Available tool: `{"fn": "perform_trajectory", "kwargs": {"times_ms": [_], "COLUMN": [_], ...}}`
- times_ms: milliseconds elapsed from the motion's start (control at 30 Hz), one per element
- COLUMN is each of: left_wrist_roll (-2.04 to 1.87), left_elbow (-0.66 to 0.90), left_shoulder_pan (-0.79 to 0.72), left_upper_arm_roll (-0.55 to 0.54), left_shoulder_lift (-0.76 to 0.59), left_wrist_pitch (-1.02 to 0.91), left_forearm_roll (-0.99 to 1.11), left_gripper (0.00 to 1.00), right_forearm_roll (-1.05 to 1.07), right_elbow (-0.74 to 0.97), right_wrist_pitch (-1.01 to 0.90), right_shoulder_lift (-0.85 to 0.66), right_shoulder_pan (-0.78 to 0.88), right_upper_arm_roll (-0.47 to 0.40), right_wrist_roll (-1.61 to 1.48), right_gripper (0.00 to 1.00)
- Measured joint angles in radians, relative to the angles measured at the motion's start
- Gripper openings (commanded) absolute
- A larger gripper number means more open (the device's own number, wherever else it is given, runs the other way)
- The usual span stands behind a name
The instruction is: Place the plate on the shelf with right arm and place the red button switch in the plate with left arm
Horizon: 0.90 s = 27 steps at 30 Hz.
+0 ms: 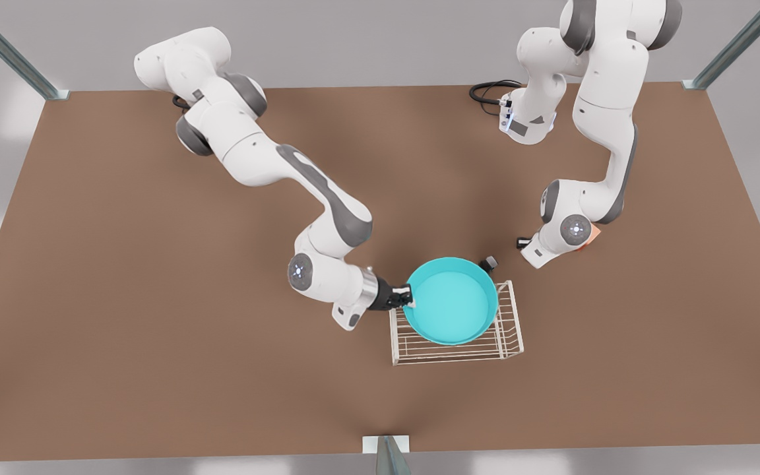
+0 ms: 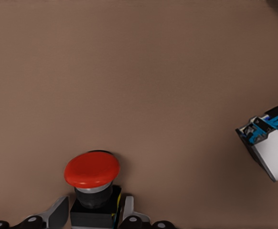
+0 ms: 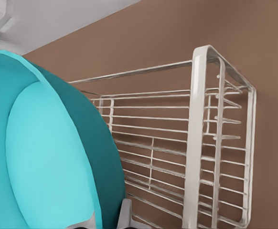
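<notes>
One round turquoise plate [image 1: 451, 300] w/ a raised rim and lighter cyan inside sits over the small white wire shelf [image 1: 505, 330], just below centre of the front view; its bowl holds nothing. It covers most of the rack, overhanging the rack's upper edge, and whether it rests flat on the bars can't be told. Right wrist view: the plate [image 3: 48, 157] fills the frame's left half, w/ the shelf's [image 3: 196, 143] wire bars and raised side right behind it; the rack carries nothing else.

Right gripper [image 1: 409, 296], at the plate's rim on the front view's left, is clamped on that rim; one pale fingertip [image 3: 125, 212] shows at the lower edge of the right wrist view against the dark outer wall.

Red button switch [image 2: 92, 183], round red cap on a black body, stands on the brown table [image 2: 144, 76], low and left of centre in the left wrist view. Left gripper [image 2: 93, 217] straddles it, fingers [image 2: 58, 212] apart on either side of the black body, close, but contact can't be told. Front view: the left arm's wrist is right of the shelf, a salmon-orange block [image 1: 594, 235] peeking from behind it.

Small black item [image 1: 489, 264] lies on the table by the plate's upper right rim; cap colour can't be told. White and blue object [image 2: 272, 140] at the left wrist view's right edge.
</notes>
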Motion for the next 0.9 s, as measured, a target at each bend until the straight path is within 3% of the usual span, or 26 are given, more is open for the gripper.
{"fn": "perform_trajectory", "kwargs": {"times_ms": [300, 367, 500, 533, 567, 733, 833, 900], "left_wrist_roll": [0.001, 0.001, 0.0, -0.001, -0.001, -0.004, -0.006, -0.007], "left_elbow": [-0.019, -0.019, -0.017, -0.017, -0.017, -0.017, -0.017, -0.016], "left_shoulder_pan": [0.001, 0.001, 0.001, 0.001, 0.001, 0.0, 0.0, 0.0], "left_upper_arm_roll": [0.0, 0.0, 0.0, 0.0, 0.0, 0.0, 0.0, 0.0], "left_shoulder_lift": [-0.004, -0.004, -0.005, -0.005, -0.005, 0.0, 0.0, -0.001], "left_wrist_pitch": [-0.017, -0.022, -0.026, -0.027, -0.027, -0.026, -0.026, -0.026], "left_forearm_roll": [0.0, 0.001, 0.003, 0.003, 0.004, 0.006, 0.007, 0.009], "left_gripper": [0.65, 0.53, 0.51, 0.51, 0.51, 0.51, 0.49, 0.48], "right_forearm_roll": [0.0, 0.0, 0.0, -0.002, -0.004, -0.008, -0.009, -0.012], "right_elbow": [0.043, 0.043, 0.045, 0.045, 0.045, 0.058, 0.055, 0.046], "right_wrist_pitch": [0.092, 0.106, 0.127, 0.129, 0.131, 0.12, 0.069, -0.004], "right_shoulder_lift": [0.057, 0.065, 0.069, 0.069, 0.068, 0.038, -0.062, -0.145], "right_shoulder_pan": [0.046, 0.052, 0.053, 0.053, 0.052, 0.05, 0.05, 0.053], "right_upper_arm_roll": [-0.018, -0.018, -0.018, -0.018, -0.019, -0.024, -0.029, -0.097], "right_wrist_roll": [0.062, 0.071, 0.086, 0.091, 0.096, 0.119, 0.133, 0.143], "right_gripper": [0.21, 0.21, 0.21, 0.58, 1.0, 1.0, 1.0, 1.0]}}
